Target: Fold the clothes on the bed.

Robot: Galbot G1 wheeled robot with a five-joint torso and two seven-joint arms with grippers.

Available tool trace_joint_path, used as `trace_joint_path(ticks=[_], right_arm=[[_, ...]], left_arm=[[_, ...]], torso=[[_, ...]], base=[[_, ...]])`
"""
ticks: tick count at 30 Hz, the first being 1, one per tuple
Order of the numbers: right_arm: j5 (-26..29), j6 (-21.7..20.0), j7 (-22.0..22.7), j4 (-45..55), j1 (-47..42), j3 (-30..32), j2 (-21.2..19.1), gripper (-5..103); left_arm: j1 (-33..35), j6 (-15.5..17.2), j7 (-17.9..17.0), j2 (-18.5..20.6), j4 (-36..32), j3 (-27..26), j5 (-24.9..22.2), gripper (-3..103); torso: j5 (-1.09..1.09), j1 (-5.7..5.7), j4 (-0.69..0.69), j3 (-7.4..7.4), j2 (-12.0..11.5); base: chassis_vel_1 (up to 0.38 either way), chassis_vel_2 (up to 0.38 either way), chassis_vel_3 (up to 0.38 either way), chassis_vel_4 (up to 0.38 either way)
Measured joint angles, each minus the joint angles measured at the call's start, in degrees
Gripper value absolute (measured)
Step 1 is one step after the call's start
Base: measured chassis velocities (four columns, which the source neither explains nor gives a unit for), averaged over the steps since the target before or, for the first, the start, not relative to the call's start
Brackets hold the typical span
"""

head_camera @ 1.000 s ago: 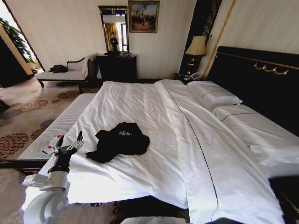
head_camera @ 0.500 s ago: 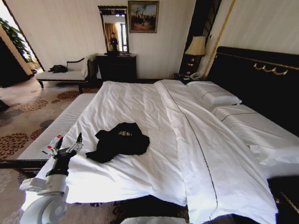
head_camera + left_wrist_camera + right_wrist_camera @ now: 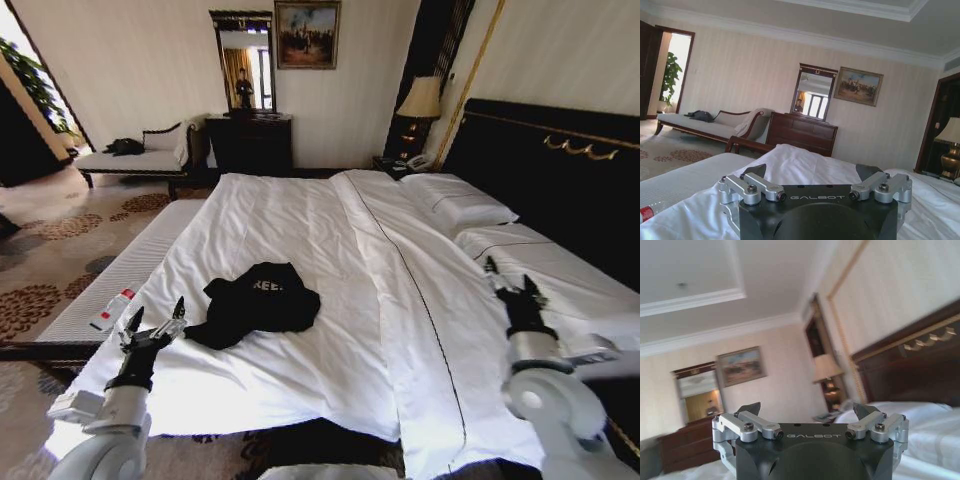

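The clothes [image 3: 255, 303], a crumpled black T-shirt with white lettering, lie on the white duvet toward the near left of the bed [image 3: 320, 220]. My left gripper [image 3: 157, 312] is raised over the bed's near left corner, a short way left of the shirt and apart from it, open and holding nothing. In the left wrist view the left gripper [image 3: 815, 172] shows its jaws spread wide. My right gripper [image 3: 510, 277] is up over the bed's right side by the pillows, far from the shirt. It is also open and holding nothing [image 3: 808, 410].
A white ribbed bench [image 3: 120, 270] runs along the bed's left side, with a red-capped bottle [image 3: 110, 310] on it. Pillows [image 3: 460, 205] and the dark headboard [image 3: 560, 170] are at the right. A chaise [image 3: 135, 158], dresser [image 3: 250, 143] and lamp [image 3: 420, 100] stand by the far wall.
My right arm has risen into view over the bed's right side. My left gripper has dropped a little lower and nearer. The shirt has not moved.
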Motion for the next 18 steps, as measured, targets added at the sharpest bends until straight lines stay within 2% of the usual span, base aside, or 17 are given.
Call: trace_joint_path(ticks=[2,3,6,8,12,18], right_arm=[[-5.5,3.8,-2.9,-0.7,-1.3,-3.7,1.8,100],[-5.5,3.8,-2.9,-0.7,-1.3,-3.7,1.8,100],[-12.6,7.3,-6.3,-0.9,-3.6,-8.2,3.9,100],[-13.6,7.7,-6.6,-0.9,-4.0,-8.8,4.1,100],[-19.6,9.2,-8.7,0.1,-5.3,-10.5,4.1,100],[-20.9,9.3,-9.5,0.3,-5.3,-10.9,3.9,100]], left_arm=[[0.9,-0.2,-0.1,-0.3,-0.5,0.5,0.4,100],[0.9,-0.2,-0.1,-0.3,-0.5,0.5,0.4,100],[1.5,-0.9,-0.1,-1.1,-0.8,1.8,1.6,100],[1.6,-1.2,-0.1,-1.3,-0.8,2.1,2.0,100],[2.5,-3.0,0.6,-1.7,-1.4,3.2,3.8,100],[2.7,-6.7,1.8,-1.9,-0.8,3.4,6.3,100]], torso=[[0.0,0.0,-0.01,0.0,0.0],[0.0,0.0,-0.01,0.0,0.0],[0.0,0.0,-0.02,0.0,0.0],[0.0,0.0,-0.02,0.0,0.0],[0.0,0.0,-0.02,-0.01,0.0],[0.0,0.0,-0.01,-0.01,0.0]], base=[[0.0,0.0,0.0,0.0],[0.0,0.0,0.0,0.0],[0.0,0.0,0.0,0.0],[0.0,0.0,0.0,0.0],[0.0,0.0,0.0,0.0],[0.0,0.0,0.0,0.0]])
